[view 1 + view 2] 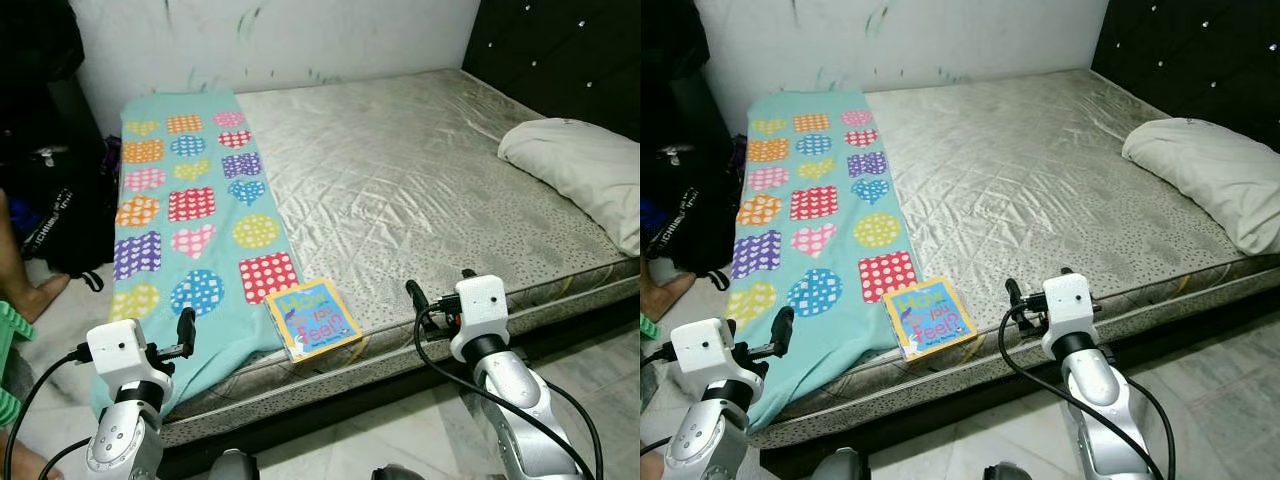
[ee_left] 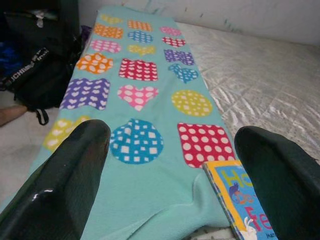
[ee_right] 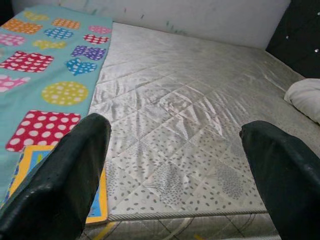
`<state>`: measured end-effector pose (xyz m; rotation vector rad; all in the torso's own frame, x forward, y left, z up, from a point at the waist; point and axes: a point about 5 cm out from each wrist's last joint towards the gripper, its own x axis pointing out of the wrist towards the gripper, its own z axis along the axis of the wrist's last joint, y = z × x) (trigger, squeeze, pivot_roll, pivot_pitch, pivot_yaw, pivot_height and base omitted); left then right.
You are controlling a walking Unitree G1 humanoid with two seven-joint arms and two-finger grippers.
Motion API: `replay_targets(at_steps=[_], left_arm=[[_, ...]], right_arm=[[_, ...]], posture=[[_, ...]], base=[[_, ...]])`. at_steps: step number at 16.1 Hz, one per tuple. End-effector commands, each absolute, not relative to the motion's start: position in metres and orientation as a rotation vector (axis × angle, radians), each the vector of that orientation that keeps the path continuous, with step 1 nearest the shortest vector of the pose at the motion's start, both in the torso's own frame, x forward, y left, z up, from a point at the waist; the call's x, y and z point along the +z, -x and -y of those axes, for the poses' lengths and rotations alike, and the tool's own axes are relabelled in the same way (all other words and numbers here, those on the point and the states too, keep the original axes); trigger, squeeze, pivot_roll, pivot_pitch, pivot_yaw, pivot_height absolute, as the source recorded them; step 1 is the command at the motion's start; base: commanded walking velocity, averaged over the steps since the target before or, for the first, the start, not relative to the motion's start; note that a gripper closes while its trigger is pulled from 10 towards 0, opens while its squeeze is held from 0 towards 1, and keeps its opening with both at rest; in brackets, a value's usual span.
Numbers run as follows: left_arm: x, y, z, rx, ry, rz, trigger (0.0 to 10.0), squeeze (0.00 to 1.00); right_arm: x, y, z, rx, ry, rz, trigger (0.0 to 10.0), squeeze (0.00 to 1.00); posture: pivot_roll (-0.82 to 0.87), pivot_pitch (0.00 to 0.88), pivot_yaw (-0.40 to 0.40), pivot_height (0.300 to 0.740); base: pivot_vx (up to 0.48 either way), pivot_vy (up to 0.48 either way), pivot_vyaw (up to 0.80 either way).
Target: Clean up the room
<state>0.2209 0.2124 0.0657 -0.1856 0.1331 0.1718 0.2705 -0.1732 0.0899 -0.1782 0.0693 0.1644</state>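
Observation:
A blue and yellow children's book lies flat at the near edge of the silver mattress, its left side resting on a teal blanket patterned with dotted hearts and shapes. The blanket runs down the mattress's left side and hangs over the near edge. A white pillow lies at the right end. My left gripper is open, held just short of the blanket's hanging edge and left of the book. My right gripper is open at the mattress edge, to the right of the book.
A black bag stands on the floor left of the bed, with a person's foot and a green object near it. A dark headboard rises at the right and a white wall behind. Tiled floor lies under my arms.

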Motion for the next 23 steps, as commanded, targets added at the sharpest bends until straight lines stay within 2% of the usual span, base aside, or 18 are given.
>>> replay_targets(at_steps=[1,8,10,18,23], left_arm=[[0.069,-0.222,-0.213,0.167,0.182,-0.125,10.0,0.00],[0.069,-0.225,-0.215,0.193,0.185,-0.125,10.0,0.00],[0.068,-0.225,-0.220,0.248,0.190,-0.130,10.0,0.00],[0.069,-0.229,-0.217,0.225,0.215,-0.118,10.0,0.00],[0.069,-0.230,-0.215,0.217,0.223,-0.119,10.0,0.00]], right_arm=[[0.089,-0.270,0.171,0.182,0.181,-0.073,10.0,0.00],[0.088,-0.272,0.170,0.199,0.183,-0.070,10.0,0.00],[0.088,-0.273,0.171,0.203,0.180,-0.069,10.0,0.00],[0.092,-0.279,0.170,0.243,0.224,-0.038,10.0,0.00],[0.091,-0.279,0.167,0.258,0.223,-0.031,10.0,0.00]], posture=[[-0.10,0.000,-0.019,0.662],[-0.10,0.000,-0.017,0.577],[-0.10,0.000,-0.021,0.577],[-0.10,0.000,-0.022,0.577],[-0.10,0.000,-0.021,0.577]], base=[[0.000,0.000,0.00],[0.000,0.000,0.00],[0.000,0.000,0.00],[0.000,0.000,0.00],[0.000,0.000,0.47]])
